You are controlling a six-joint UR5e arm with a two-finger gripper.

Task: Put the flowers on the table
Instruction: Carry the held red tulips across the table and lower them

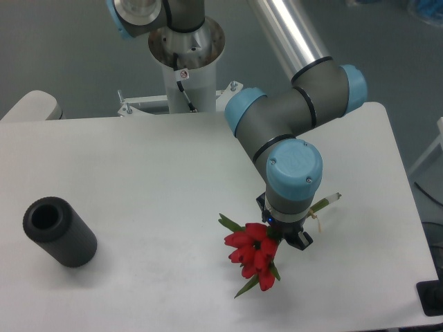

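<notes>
flowers low over the near right of the table

red flowers (255,254) at near right of white table (159,180), blooms pointing near-left, stems running far-right under the wrist. gripper (284,236) clamped on the stems, mostly hidden by the arm. dark grey cylinder (59,232) upright, well apart at left.

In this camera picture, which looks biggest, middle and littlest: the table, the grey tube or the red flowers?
1. The table, by far the biggest.
2. The grey tube and the flowers look about the same size, so I won't rank them; the pincer hides part of the stems.
</notes>
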